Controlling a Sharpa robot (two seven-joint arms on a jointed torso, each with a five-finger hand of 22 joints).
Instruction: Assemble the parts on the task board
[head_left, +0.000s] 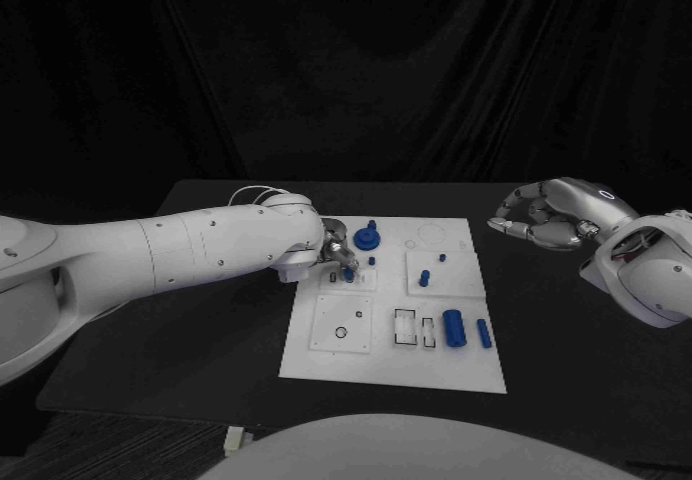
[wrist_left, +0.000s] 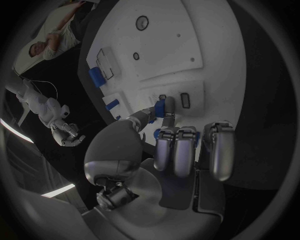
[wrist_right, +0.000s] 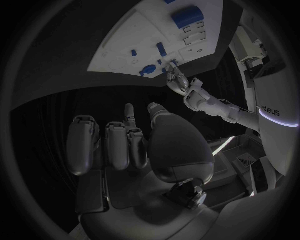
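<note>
The white task board (head_left: 397, 355) lies in the middle of the black table. My left hand (head_left: 335, 255) reaches over the board's upper left part and pinches a small blue peg (head_left: 348, 272) between thumb and finger, low over a socket block; the left wrist view shows the same blue peg (wrist_left: 167, 106) at the fingertips (wrist_left: 152, 114). A round blue knob (head_left: 369, 238) stands just beyond that hand. My right hand (head_left: 555, 215) hovers off the board's right edge with its fingers curled in and nothing in them, as the right wrist view confirms of the right hand (wrist_right: 137, 145).
More blue parts sit on the board: a short peg (head_left: 426, 278), a thick cylinder (head_left: 453, 327) and a slimmer one (head_left: 483, 333) at the lower right. Rectangular slots (head_left: 407, 328) and a round hole (head_left: 340, 332) lie in the lower half. Bare black table (head_left: 577, 360) surrounds the board.
</note>
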